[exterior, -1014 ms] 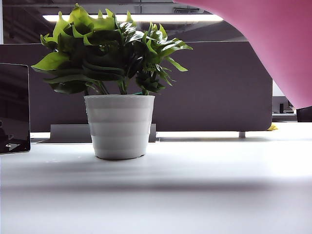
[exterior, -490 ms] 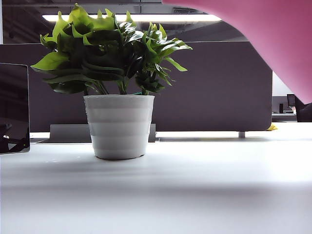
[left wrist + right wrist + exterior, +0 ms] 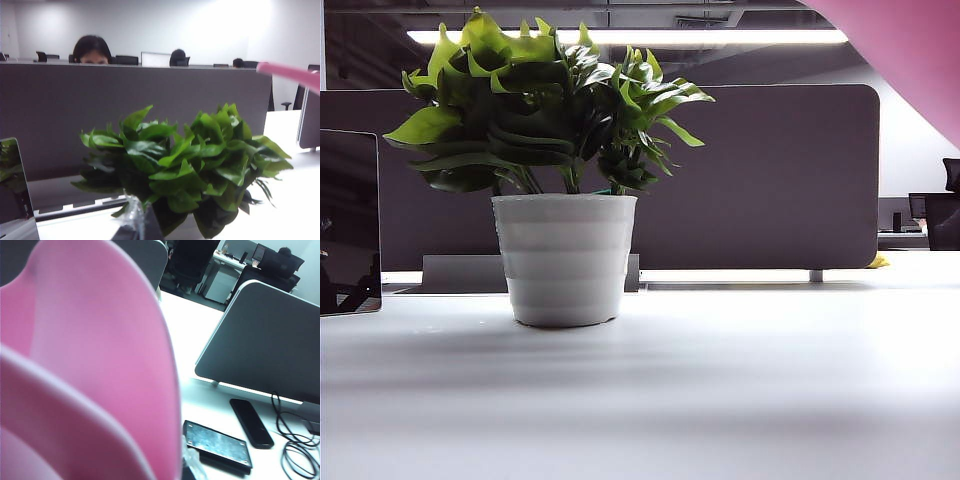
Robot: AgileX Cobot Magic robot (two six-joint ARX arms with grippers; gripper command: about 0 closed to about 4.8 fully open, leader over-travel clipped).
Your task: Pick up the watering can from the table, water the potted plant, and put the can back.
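- Hanging top right above the counter — watering can, well off the surface
- Potted plant stands left
- Right gripper's jaws: closed on the can; left gripper's jaws: shut, empty

Table bare and open in front of plant and to its right. Plant blocks left-centre. Grey partition walls off far edge. Can hangs top right, off table. Dark screen at left edge. Phones, cables by right partition.
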